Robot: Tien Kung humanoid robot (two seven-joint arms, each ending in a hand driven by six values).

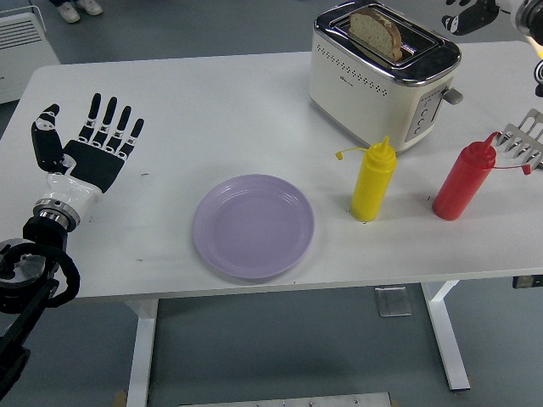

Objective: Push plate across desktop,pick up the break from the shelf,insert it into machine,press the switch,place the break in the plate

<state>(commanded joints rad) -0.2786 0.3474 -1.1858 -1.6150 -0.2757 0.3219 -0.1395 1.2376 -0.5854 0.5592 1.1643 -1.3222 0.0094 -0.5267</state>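
**Bread in the toaster, plate bare at centre, my right hand up in the top right corner**

My left hand (89,144) is held above the white counter (221,110) at the left of the frame, palm up, with all five fingers (112,114) spread wide and holding nothing. It is well apart from everything on the counter.

My right hand (469,14) shows only in part at the upper right of the frame, raised above the counter's far edge and just to the right of the toaster's top. It is cut off by the frame, and I cannot tell whether it is spread or curled; it touches nothing that I can see.

The slice of bread (375,30) stands upright in the slot of the cream and chrome toaster (382,75), which sits at the upper middle-right of the frame. About half of the slice sticks out above the slot.

The lilac plate (253,225) rests near the counter's near edge, at the centre of the frame, with nothing on it. To its right stands a yellow squeeze bottle (373,181), and further right a red squeeze bottle (462,181), both upright and in front of the toaster. A grey wire rack (523,141) reaches in at the right edge, just beside the red bottle's cap
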